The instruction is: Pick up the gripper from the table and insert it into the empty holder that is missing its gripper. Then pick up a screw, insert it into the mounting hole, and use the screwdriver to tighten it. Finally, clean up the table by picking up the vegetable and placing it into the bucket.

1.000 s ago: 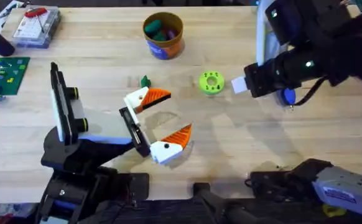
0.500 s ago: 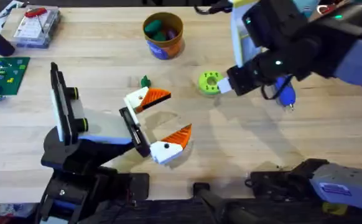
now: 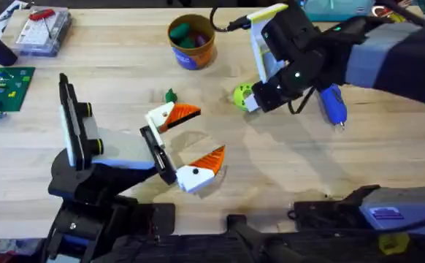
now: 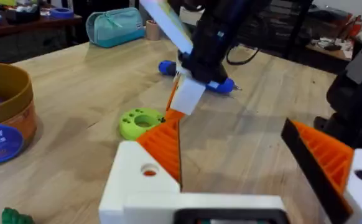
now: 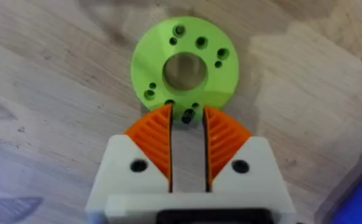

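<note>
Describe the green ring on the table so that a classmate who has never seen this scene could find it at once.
Start at the orange-yellow bucket near the table's far edge, then move toward the right arm's side. The green ring lies flat just beyond the right pincer. It alone is lime green, with a central hole ringed by small holes.

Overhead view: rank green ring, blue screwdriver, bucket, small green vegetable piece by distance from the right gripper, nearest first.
From the right gripper:
1. Green ring, directly at the fingertips.
2. Blue screwdriver, on the table toward the right side, beyond the arm.
3. Bucket and small green vegetable piece: too close to call; bucket toward the far edge, vegetable piece to the left.
</note>
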### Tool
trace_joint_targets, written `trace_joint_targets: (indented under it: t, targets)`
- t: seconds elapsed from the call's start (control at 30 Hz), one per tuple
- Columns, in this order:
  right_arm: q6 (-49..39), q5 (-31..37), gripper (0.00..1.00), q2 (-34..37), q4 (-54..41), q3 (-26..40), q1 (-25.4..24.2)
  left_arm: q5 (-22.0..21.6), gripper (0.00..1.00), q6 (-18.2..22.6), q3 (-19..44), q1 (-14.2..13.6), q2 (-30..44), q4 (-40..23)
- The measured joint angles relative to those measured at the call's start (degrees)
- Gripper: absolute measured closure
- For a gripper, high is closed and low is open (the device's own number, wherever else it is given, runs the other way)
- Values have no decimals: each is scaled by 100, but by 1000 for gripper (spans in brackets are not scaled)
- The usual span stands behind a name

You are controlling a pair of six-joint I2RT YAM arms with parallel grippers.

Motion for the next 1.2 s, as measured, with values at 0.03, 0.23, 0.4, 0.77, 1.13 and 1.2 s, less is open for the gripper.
trace_joint_targets:
  t: [0.03, 0.23, 0.4, 0.77, 1.13, 1.2]
  targets:
    - [-7, 1, 745, 53, 10, 0, 0, 2, 10, 2, 0, 0, 0, 0]
    - [-69, 164, 745, 320, 127, 0, 1, 0, 10, 0, 0, 0, 0, 0]
    - [-94, 300, 745, 347, 266, -2, 2, 0, 10, 0, 0, 0, 0, 0]
    - [-96, 348, 745, 347, 344, -2, 2, 0, 10, 1, 0, 0, 0, 0]
    - [-104, 369, 745, 527, 395, 2, 4, 1, 10, 0, 0, 0, 0, 1]
    - [-113, 372, 745, 528, 395, 2, 4, 0, 10, 1, 0, 0, 0, 0]
